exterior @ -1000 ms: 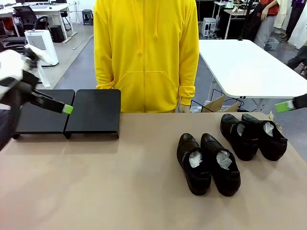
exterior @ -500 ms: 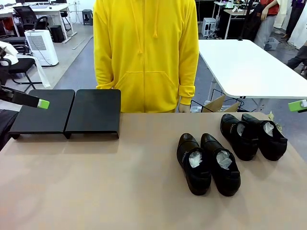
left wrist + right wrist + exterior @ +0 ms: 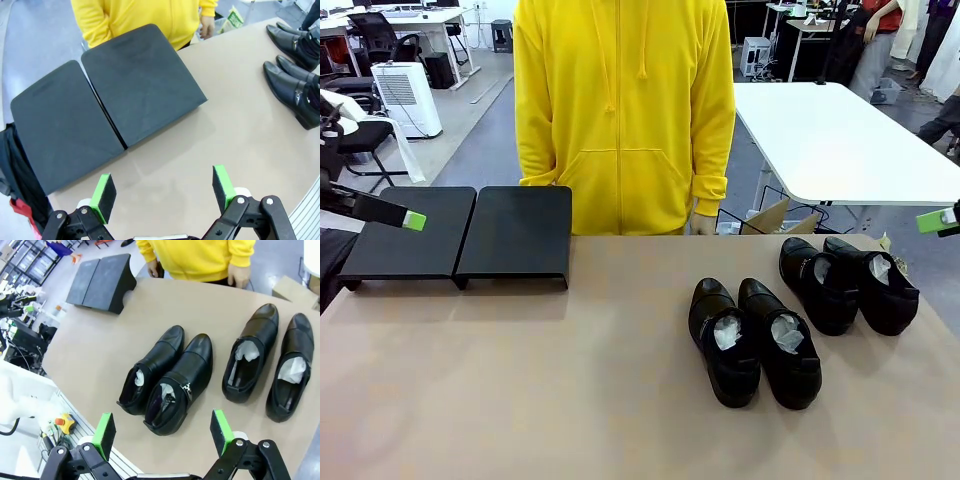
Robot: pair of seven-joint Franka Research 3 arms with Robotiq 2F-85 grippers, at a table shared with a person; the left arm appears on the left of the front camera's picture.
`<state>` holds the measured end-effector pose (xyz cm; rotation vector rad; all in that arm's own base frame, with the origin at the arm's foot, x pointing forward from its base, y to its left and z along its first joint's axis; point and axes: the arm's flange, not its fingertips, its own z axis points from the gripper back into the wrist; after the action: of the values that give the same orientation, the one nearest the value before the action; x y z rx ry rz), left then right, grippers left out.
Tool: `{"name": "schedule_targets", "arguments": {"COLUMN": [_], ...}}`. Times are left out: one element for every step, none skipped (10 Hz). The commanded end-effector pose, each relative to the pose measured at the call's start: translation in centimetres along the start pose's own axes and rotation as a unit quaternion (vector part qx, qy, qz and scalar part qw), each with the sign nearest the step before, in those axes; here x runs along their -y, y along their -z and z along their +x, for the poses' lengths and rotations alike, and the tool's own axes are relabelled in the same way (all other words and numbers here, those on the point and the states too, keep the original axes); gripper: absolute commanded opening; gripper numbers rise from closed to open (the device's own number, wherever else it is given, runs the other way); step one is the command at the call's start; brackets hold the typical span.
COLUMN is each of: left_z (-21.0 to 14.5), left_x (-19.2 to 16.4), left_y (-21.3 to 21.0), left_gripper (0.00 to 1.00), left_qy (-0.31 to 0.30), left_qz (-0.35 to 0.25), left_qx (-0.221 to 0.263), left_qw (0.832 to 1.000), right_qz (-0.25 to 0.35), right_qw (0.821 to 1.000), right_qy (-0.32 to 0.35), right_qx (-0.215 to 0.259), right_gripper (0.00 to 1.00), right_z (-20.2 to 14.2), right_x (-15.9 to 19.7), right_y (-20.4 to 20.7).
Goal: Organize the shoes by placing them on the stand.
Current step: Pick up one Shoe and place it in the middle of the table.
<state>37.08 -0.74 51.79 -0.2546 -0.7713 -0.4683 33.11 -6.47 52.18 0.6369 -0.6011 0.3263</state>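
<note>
Shoes (image 3: 780, 345), four black glossy dress ones stuffed with white crumpled paper, lying as two pairs on right half of beige table (image 3: 520, 380), toes toward person (image 3: 620, 110) in yellow hoodie, none on stand. Stand (image 3: 460, 235), made of two matte black platforms side by side, placed at far left of table, well apart from both pairs. Left gripper (image 3: 163, 187) hovering near stand with green pads spread wide and nothing between; right gripper (image 3: 162, 431) above shoes, likewise wide open and empty.

Four glossy black leather shoes (image 3: 730, 352), stuffed with white paper, stand upright in two pairs on the tabletop (image 3: 520, 380), well apart from the low matte black stand (image 3: 515, 235) at its far left.
</note>
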Motion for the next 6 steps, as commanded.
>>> {"name": "schedule_targets", "arguments": {"left_z": [-0.13, -0.13, -0.13, -0.13, -0.13, -0.13], "left_x": [-0.25, -0.25, -0.25, -0.25, -0.25, -0.25], "left_y": [-0.14, -0.14, -0.14, -0.14, -0.14, -0.14], "left_gripper": [1.0, 1.0, 1.0, 1.0, 1.0, 1.0], "left_qy": [0.004, 0.004, 0.004, 0.004, 0.004, 0.004], "left_qz": [-0.009, -0.009, -0.009, -0.009, -0.009, -0.009], "left_qx": [0.005, 0.005, 0.005, 0.005, 0.005, 0.005], "left_qw": [1.0, 1.0, 1.0, 1.0, 1.0, 1.0], "right_qz": [0.011, 0.011, 0.011, 0.011, 0.011, 0.011], "right_qw": [1.0, 1.0, 1.0, 1.0, 1.0, 1.0], "right_qy": [-0.011, -0.011, -0.011, -0.011, -0.011, -0.011], "right_qx": [0.007, 0.007, 0.007, 0.007, 0.007, 0.007], "right_gripper": [1.0, 1.0, 1.0, 1.0, 1.0, 1.0], "right_z": [-0.08, -0.08, -0.08, -0.08, -0.08, -0.08], "right_x": [0.17, 0.17, 0.17, 0.17, 0.17, 0.17], "right_y": [-0.02, -0.02, -0.02, -0.02, -0.02, -0.02]}}
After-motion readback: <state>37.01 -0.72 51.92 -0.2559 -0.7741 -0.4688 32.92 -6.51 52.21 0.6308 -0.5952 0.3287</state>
